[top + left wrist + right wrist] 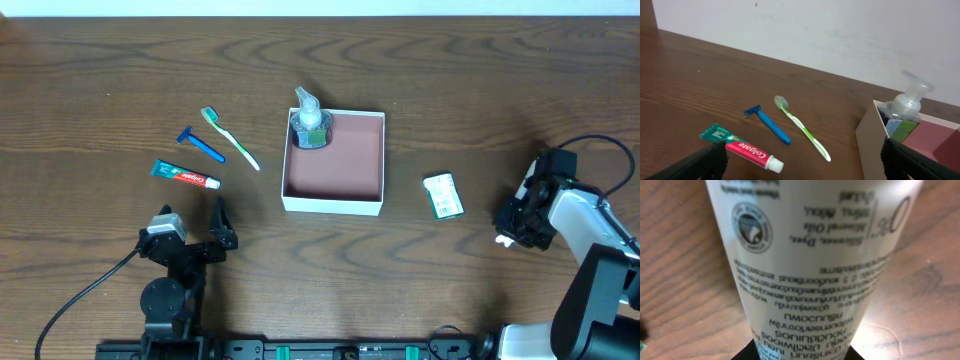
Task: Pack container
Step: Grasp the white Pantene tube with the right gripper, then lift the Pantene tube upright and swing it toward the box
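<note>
The container [333, 205] is a square shallow box with white walls and a reddish-brown inside, at the table's middle; its far left corner shows in the left wrist view [871, 145]. A clear pump bottle [309, 125] stands in its far left corner. A toothbrush [232, 140], a blue razor [203, 146] and a toothpaste tube [186, 176] lie to its left. My left gripper [193, 212] is open and empty, just short of the toothpaste [742, 148]. My right gripper [520, 225] is low at the far right, shut on a white printed tube [810, 255].
A small green-white packet [443, 195] lies flat between the container and my right gripper. The razor [770, 125] and toothbrush [802, 130] lie side by side ahead of my left gripper. A black cable runs off the left arm's wrist.
</note>
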You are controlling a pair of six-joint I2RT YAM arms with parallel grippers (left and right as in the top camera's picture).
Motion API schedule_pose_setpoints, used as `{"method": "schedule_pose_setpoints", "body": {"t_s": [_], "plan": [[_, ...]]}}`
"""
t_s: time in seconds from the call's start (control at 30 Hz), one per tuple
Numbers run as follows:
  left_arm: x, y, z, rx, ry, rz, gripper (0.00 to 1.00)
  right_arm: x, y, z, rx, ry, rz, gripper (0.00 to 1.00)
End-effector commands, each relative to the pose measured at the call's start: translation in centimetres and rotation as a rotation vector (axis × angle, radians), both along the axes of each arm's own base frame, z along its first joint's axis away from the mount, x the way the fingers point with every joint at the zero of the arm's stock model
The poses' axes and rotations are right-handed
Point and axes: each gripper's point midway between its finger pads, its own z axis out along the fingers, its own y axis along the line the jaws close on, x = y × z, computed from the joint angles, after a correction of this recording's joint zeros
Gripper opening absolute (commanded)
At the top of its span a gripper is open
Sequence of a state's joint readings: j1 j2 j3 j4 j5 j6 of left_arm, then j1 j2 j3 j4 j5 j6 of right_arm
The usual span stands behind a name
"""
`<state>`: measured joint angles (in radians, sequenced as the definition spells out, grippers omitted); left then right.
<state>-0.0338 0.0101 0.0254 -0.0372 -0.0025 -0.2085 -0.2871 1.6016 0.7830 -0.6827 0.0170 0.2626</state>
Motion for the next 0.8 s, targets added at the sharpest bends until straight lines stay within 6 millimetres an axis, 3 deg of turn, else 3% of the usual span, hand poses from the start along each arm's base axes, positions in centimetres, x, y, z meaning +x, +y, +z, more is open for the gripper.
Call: {"method": "schedule_pose_setpoints", "body": {"t_s": [0.0,0.17,0.4,0.6,0.77], "plan": [[-0.1,0.3,-1.8,0.013,0.054,0.014,0.98,1.7,1.1,0.5,0.074,-0.045,0.049,0.11],[-0.1,0.3,-1.8,0.013,0.054,0.014,0.98,4.3,1.4,3.6,0.107,-0.143,0.08,0.11],[-0.1,0.3,-1.8,0.013,0.054,0.014,0.98,6.5,2.3,9.5,0.155,-0.284,0.061,0.15],[-0.1,0.3,-1.8,0.013,0.054,0.014,0.98,8.1,4.8,14.3,0.314,-0.444,0.003,0.13],[-0.1,0.3,-1.8,0.013,0.054,0.014,0.98,9.5,7.2,17.6,0.42,-0.588,0.104,0.11]]}}
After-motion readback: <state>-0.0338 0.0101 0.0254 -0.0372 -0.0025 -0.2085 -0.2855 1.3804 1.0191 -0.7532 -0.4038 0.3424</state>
